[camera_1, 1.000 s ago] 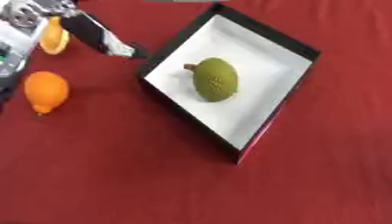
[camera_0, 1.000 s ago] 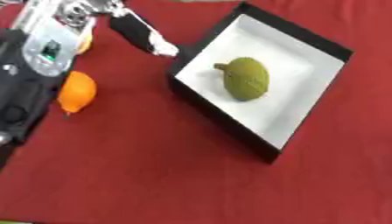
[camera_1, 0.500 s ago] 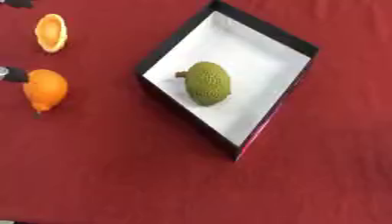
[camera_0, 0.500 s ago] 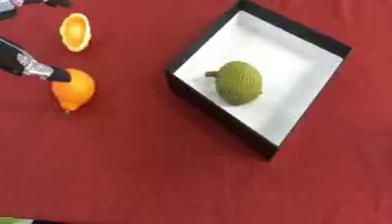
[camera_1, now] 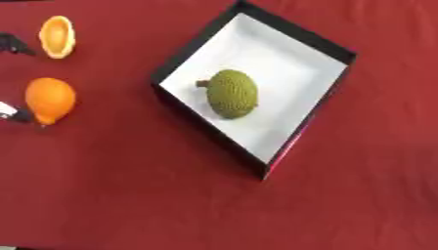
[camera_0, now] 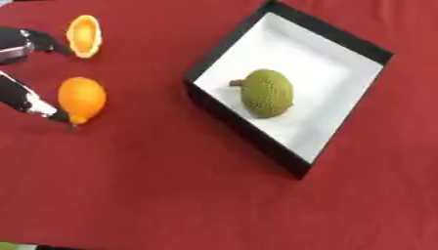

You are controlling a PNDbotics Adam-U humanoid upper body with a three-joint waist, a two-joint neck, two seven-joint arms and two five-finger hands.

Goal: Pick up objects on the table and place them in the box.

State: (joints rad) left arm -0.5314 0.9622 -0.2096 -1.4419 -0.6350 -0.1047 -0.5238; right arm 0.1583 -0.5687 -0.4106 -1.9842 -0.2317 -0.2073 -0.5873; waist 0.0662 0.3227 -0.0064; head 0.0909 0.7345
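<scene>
Reaching in from the left edge, the left hand [camera_0: 26, 100] shows only as fingers: one black-and-white finger [camera_0: 34, 103] ends just beside the lower tip of the smooth orange oval fruit [camera_0: 82, 97], and another dark finger [camera_0: 30, 41] lies farther up, its tip close to the open-faced orange fruit half [camera_0: 84, 35]. The spread between them looks wide, nothing held; whether the lower fingertip touches the fruit I cannot tell.

Whole orange fruit lies on the red cloth tabletop [camera_0: 171, 195], well left of the black square box with white lining [camera_0: 248, 127]. Bumpy green fruit with a short stem [camera_0: 267, 93] already sits inside the box.

Judgement: whole fruit is the likely target. Being round, it may roll, so bring the fingers round both sides before closing. Lift clear over the box's near wall. The right hand is out of view.
</scene>
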